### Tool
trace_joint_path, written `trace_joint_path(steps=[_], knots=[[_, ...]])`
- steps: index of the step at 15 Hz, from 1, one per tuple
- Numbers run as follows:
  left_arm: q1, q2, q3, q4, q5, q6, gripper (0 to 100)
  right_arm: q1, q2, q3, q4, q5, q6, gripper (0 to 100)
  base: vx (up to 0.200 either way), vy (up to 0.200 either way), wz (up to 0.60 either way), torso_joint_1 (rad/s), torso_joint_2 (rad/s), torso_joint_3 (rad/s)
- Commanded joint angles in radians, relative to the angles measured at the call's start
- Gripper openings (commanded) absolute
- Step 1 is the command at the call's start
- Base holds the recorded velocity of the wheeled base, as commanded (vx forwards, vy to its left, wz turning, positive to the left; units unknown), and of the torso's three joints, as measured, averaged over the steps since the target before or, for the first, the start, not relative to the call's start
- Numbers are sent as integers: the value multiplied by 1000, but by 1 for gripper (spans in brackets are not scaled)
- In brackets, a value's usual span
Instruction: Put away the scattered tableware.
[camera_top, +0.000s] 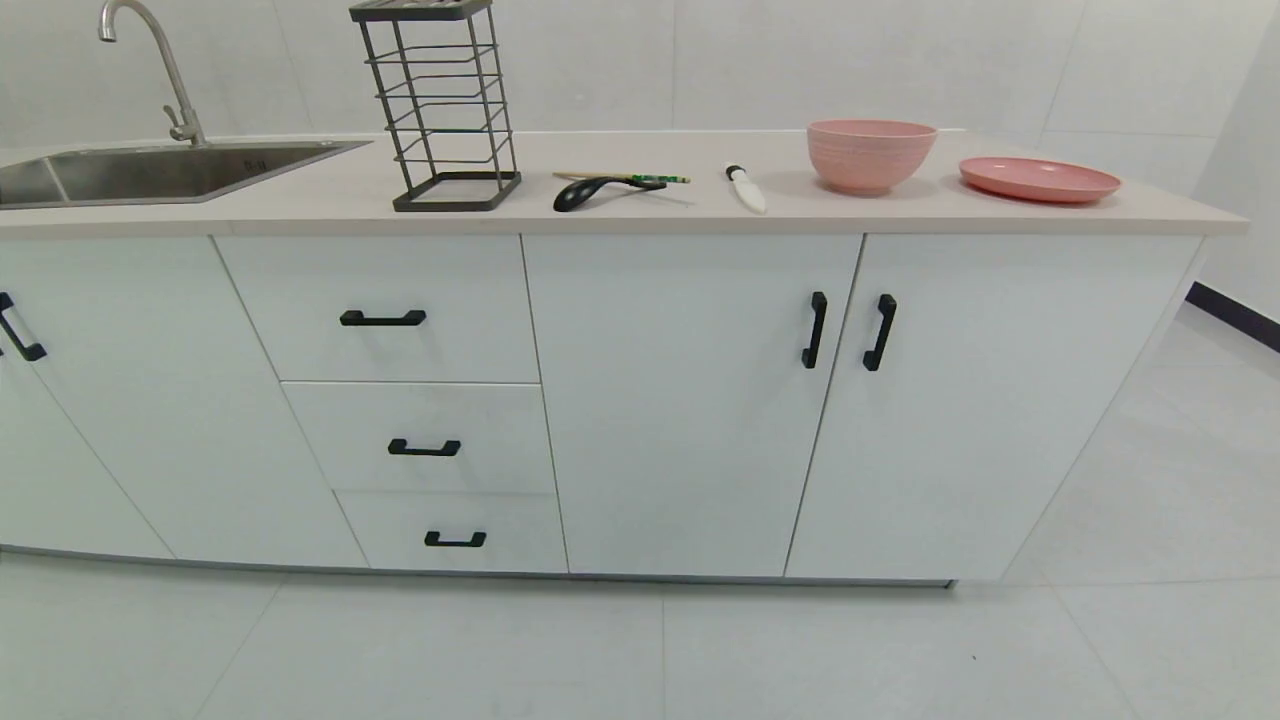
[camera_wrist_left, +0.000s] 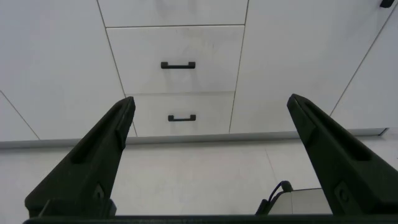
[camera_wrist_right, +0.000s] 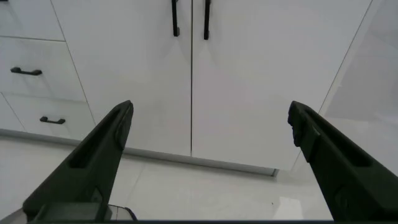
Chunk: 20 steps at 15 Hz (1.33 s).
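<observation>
On the countertop lie a black spoon, a pair of chopsticks and a white knife with a black handle. To their right stand a pink bowl and a pink plate. A black wire rack stands left of the spoon. My left gripper is open, low in front of the lower drawers. My right gripper is open too, low in front of the double cabinet doors. Neither holds anything.
A steel sink with a tap is set in the counter's left end. Below are three drawers with black handles and cabinet doors. Tiled floor stretches in front of the cabinets.
</observation>
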Motion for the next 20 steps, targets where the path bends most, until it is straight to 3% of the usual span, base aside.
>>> trace_joint_path(steps=[1,6,7,8,9,11,13,15,18,20], knots=[[0,0,0,0,-1,3,100,0,2,1,-2,-27,17,100,0,0,0,0,0,0],[0,0,0,-2,0,-2,100,0,2,-2,53,-88,12,100,0,0,0,0,0,0],[0,0,0,-2,0,-2,100,-1,2,1,37,-93,17,100,0,0,0,0,0,0],[0,0,0,-2,0,-3,100,-1,0,-20,-128,-93,11,100,0,0,0,0,0,0],[0,0,0,-2,0,-3,100,-3,2,-55,-170,-93,11,100,0,0,0,0,0,0],[0,0,0,-2,0,-2,100,-9,15,-140,-108,-73,14,100,0,0,0,0,0,0],[0,0,0,-2,0,0,100,8,130,-244,-91,-35,17,100,0,0,0,0,0,0],[0,0,0,-2,0,0,100,83,353,-364,-94,11,15,100,0,0,0,0,0,0],[0,0,0,0,0,3,100,184,607,-410,-151,25,17,100,0,0,0,0,0,0],[0,0,0,0,0,0,100,195,756,-411,-244,27,15,100,0,0,0,0,0,0]])
